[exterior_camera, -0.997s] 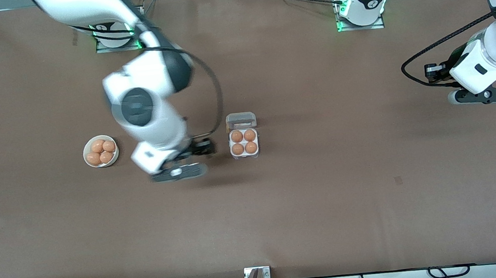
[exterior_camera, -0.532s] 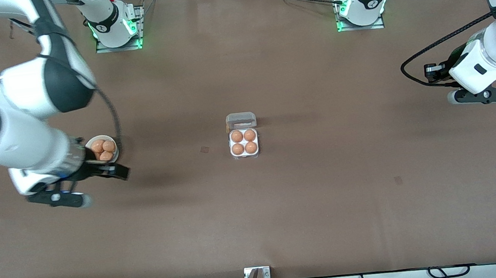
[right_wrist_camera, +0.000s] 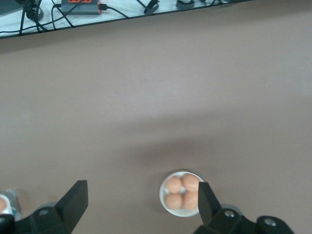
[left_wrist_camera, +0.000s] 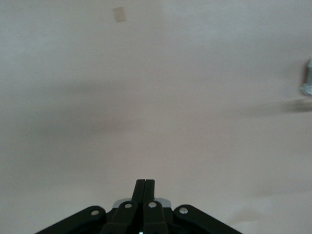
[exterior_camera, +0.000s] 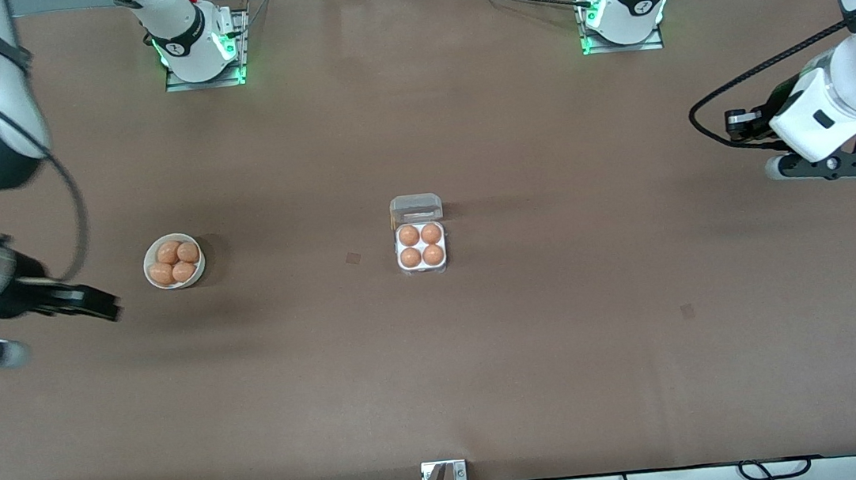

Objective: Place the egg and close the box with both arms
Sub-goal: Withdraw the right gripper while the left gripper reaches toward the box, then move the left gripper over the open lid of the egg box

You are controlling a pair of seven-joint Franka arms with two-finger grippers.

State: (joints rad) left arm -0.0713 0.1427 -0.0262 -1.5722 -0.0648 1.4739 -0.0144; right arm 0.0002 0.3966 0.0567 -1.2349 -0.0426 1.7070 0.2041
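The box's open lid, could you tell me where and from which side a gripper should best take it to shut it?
Probably the lid's free edge, farthest from the front camera, approached from above: it lies flat on the table, hinged along the box tray holding four eggs, so it must swing over toward the front camera.

The table (exterior_camera: 565, 337) is showing a matt brown covering, smooth like paper or felt, and the box (exterior_camera: 422, 256) is looking like thin plastic, its tray whitish and its hinged lid (exterior_camera: 416, 208) clear and faintly glossy. The eggs (exterior_camera: 421, 245) in it are showing smooth, light-brown shells with a soft sheen, as are those lying in the smooth white bowl (exterior_camera: 149, 259). Both arms are wearing glossy white shells with black joint sections, and the right gripper (right_wrist_camera: 141, 207) and left gripper (left_wrist_camera: 145, 187) are looking like matt black plastic or metal.
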